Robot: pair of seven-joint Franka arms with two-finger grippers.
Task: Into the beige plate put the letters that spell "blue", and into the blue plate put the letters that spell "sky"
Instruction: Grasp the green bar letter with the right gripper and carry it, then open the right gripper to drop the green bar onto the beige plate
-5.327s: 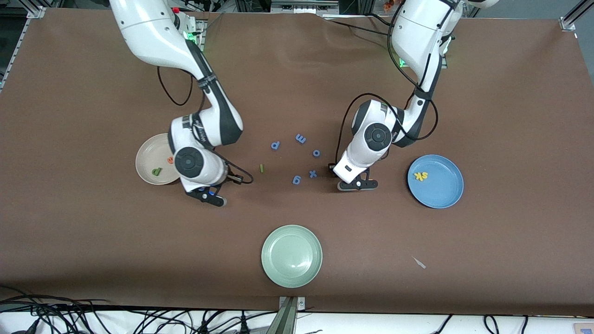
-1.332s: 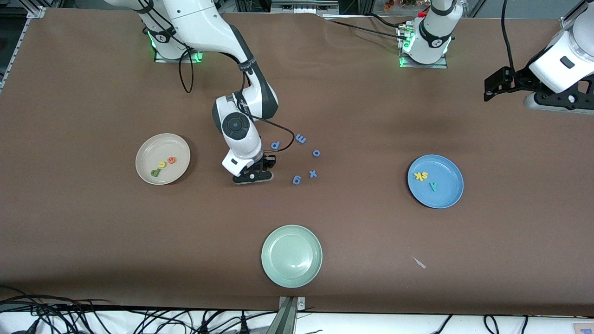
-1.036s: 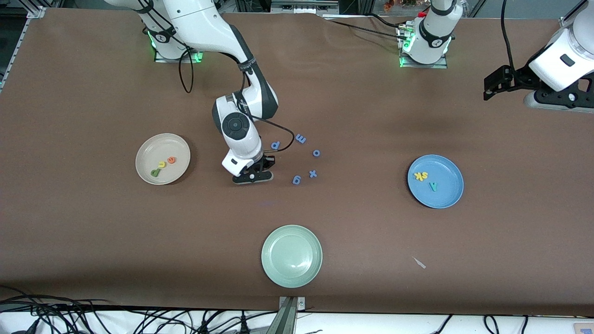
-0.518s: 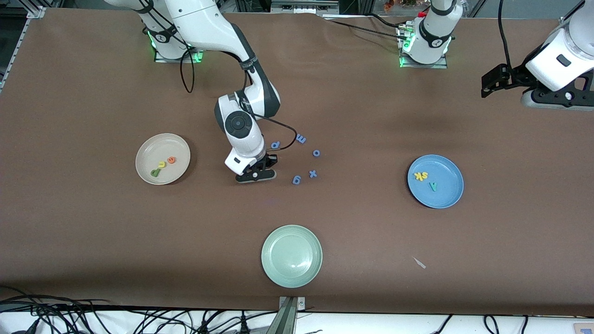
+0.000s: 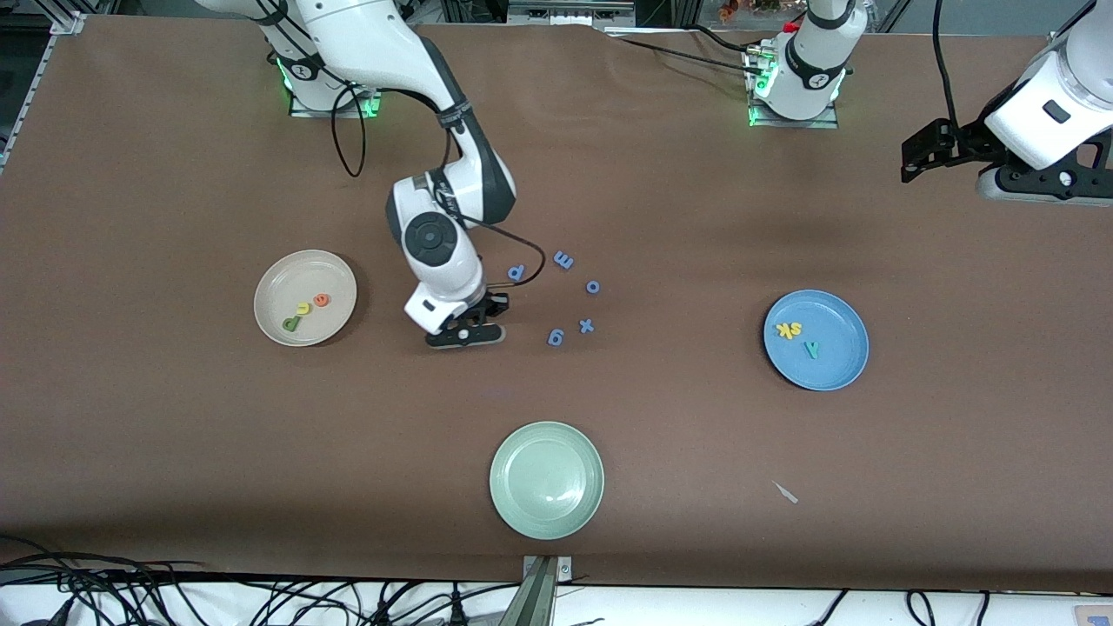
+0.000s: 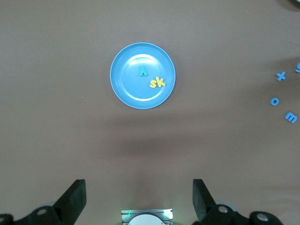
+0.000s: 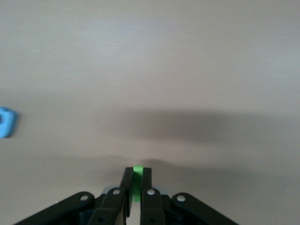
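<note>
My right gripper hangs low over the table between the beige plate and the loose blue letters. It is shut on the thin green l, which stands upright between the fingertips. The beige plate holds the green b, yellow u and orange e. Yellow s and k and the teal y lie in the blue plate. My left gripper waits open and empty, high over the left arm's end of the table, its view looking down on the blue plate.
Several blue letters lie scattered mid-table beside my right gripper, one showing in the right wrist view. A pale green plate sits nearer the front camera. A small scrap lies near the front edge.
My right gripper has closed on the green l and shifted a little away from the beige plate. The left arm has risen high and moved aside.
</note>
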